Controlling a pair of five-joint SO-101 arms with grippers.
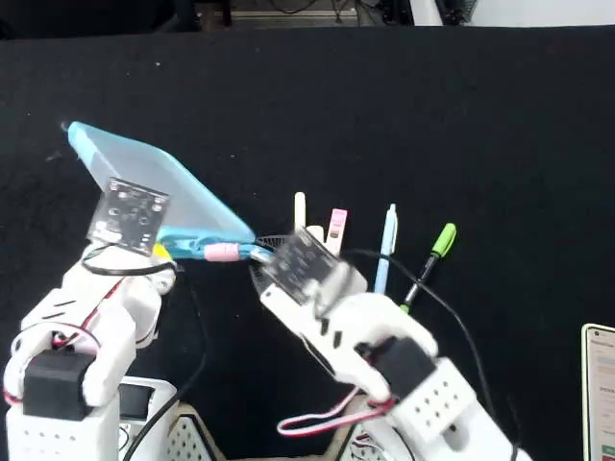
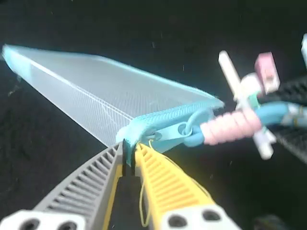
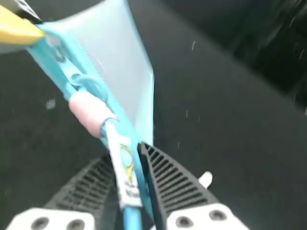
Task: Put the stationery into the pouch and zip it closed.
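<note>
High view
- Table: black, the stationery lies on it.
- Pouch: pale blue mesh, slanting from the far left of the table towards the middle; its near corner is at the left gripper.
- Left gripper: pinched on the pouch's near corner, at the zip end.
- Pull strap: blue, with a pink bead on it, stretched between the two grippers.
- Right gripper: at the strap's other end, just in front of the stationery.
- Stationery: white stick, pink piece, blue pen and green marker lie side by side on the table outside the pouch, partly hidden by the right arm.

Left wrist view
- Left gripper: grey and yellow fingers pressed together on the pouch's blue zip-end corner.
- Pouch: fans away from the grip, mesh see-through.
- Pull strap: runs from the zip slider through the pink bead towards the right gripper's dark ribbed fingers.
- Behind the strap: white stick and pink piece.

Right wrist view
- Right gripper: fingers pinching the pull strap.
- Pull strap: taut, leading past the pink bead to the pouch.
- Yellow finger: the left gripper's, on the pouch's corner.
</note>
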